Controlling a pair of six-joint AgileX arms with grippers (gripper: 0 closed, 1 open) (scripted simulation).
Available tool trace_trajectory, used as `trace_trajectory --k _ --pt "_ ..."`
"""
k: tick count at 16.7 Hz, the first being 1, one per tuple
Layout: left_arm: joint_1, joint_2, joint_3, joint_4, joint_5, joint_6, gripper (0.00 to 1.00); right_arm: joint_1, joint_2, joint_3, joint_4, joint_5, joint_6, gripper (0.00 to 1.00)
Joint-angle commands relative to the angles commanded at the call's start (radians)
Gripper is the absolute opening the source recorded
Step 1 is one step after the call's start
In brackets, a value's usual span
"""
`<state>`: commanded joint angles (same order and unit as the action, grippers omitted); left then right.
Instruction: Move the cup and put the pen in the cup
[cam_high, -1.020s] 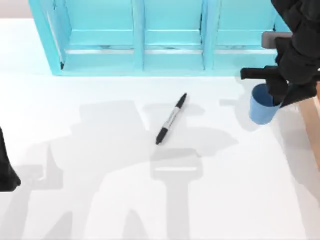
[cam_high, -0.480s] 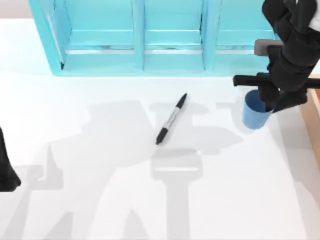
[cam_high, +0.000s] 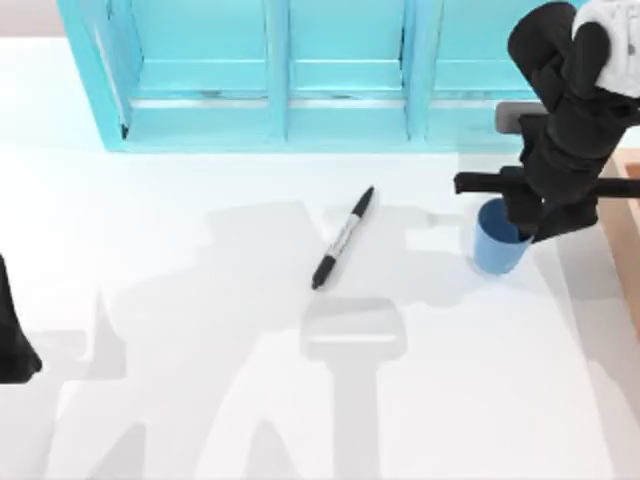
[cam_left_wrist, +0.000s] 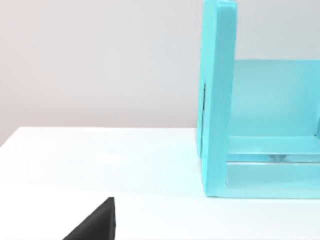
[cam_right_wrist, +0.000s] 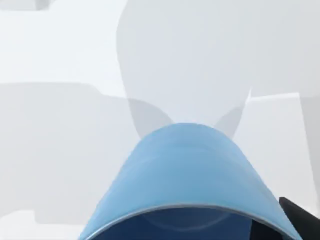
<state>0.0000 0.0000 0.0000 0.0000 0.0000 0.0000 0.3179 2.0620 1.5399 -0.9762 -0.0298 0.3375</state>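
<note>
Small plain blue tapered cup (cam_high: 495, 245) sits upright at the right of the white table (cam_high: 200, 300), nothing inside. Right claw (cam_high: 528, 212) grips its rim, holding the cup. Since the earlier frames cup and claw have shifted left, toward the slim black-capped marker pen (cam_high: 342, 238), which lies unmoved mid-table. Left arm parked at left edge; can't tell its claw state. Turquoise shelf unit (cam_high: 290, 75) at the back.

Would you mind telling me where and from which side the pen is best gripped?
I would grip the pen at mid-barrel, coming straight down from above with the fingers across its width. It lies flat and slanted on the white table, apart from the cup, so the barrel is free on both sides.
</note>
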Motion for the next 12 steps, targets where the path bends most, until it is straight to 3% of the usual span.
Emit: trace_trajectory --k 12 --pt "0.0 0.0 0.0 0.0 0.0 0.0 1.0 0.0 0.0 0.0 0.0 0.0 0.0 0.9"
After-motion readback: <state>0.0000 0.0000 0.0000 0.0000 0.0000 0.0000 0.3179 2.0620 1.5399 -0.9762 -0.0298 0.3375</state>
